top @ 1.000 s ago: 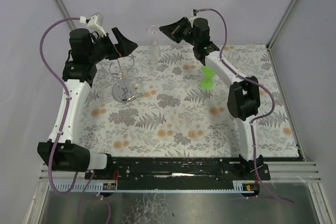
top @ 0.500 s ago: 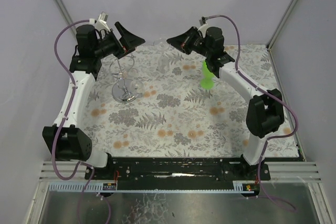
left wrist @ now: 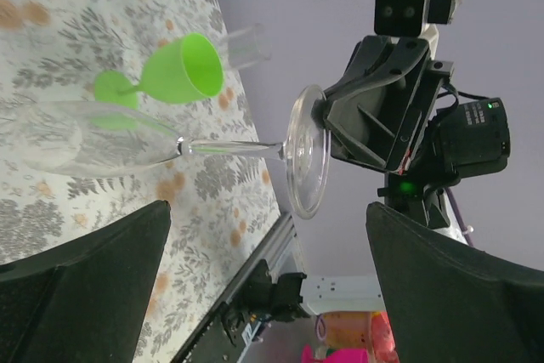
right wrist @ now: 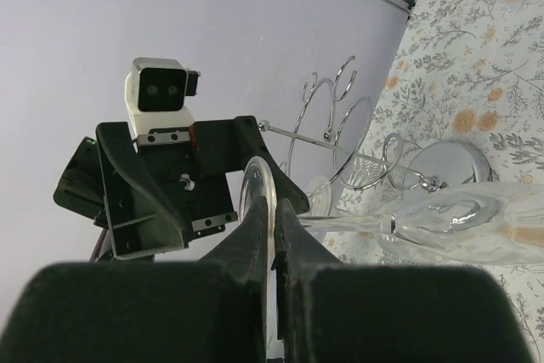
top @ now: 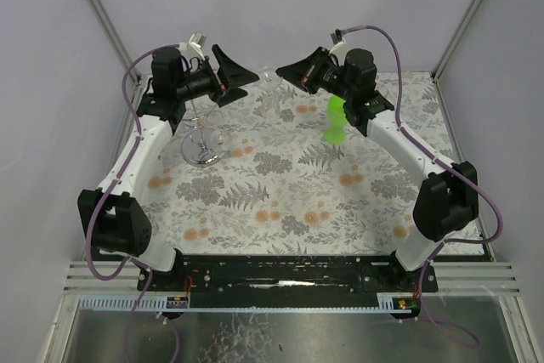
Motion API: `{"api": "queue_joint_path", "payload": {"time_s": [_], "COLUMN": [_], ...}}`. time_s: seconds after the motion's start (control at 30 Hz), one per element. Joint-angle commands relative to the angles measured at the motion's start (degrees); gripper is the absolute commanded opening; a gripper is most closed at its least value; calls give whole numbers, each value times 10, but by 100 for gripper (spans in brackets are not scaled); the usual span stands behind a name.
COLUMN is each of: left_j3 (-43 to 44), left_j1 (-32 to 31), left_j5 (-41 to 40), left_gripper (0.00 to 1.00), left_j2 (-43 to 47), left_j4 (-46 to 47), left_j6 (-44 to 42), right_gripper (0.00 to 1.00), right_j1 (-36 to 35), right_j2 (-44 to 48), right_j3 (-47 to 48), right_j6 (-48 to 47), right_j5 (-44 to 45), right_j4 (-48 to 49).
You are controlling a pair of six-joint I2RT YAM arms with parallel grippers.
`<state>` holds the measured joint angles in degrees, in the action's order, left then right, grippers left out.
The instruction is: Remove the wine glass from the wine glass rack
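— Rack (top: 201, 149) on the left: what's new?
— Left tool (left wrist: 265, 210) has swung off it, spread wide, empty. Wine glass (left wrist: 183, 146) now hangs upside down at upper centre, clear of rack, its foot pinched in the right tool (right wrist: 274, 218). Removal looks done; setting down remains.

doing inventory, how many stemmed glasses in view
3: clear wine glass gripped by its foot in the right gripper, green goblet standing on the table, another clear glass on the rack; more may be hidden

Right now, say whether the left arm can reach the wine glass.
Probably yes: the left tool is open, the wine glass hangs upside down just beyond it, unobstructed, foot pinched in the right tool.
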<state>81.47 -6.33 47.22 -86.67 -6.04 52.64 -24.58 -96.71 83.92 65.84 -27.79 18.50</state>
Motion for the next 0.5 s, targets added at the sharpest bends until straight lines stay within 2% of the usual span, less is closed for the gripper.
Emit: {"api": "queue_joint_path", "payload": {"time_s": [0.0, 0.17, 0.3, 0.47], "left_j3": [-4, -2, -6, -15], "left_j1": [-19, -25, -28, -31], "left_j5": [23, 28, 31, 35], "left_gripper": [97, 95, 85, 80], "left_j2": [-9, -18, -20, -20], "left_j4": [54, 74, 83, 96], "left_j6": [32, 56, 63, 73], "right_gripper": [0, 0, 0, 0], "right_j1": [-1, -3, -5, -9], "right_j2": [45, 53, 55, 54], "right_j3": [-15, -28, -27, -24], "right_j6": [-11, -10, -11, -8], "right_j5": [-10, -13, -18, -24], "right_j4": [33, 38, 37, 41]}}
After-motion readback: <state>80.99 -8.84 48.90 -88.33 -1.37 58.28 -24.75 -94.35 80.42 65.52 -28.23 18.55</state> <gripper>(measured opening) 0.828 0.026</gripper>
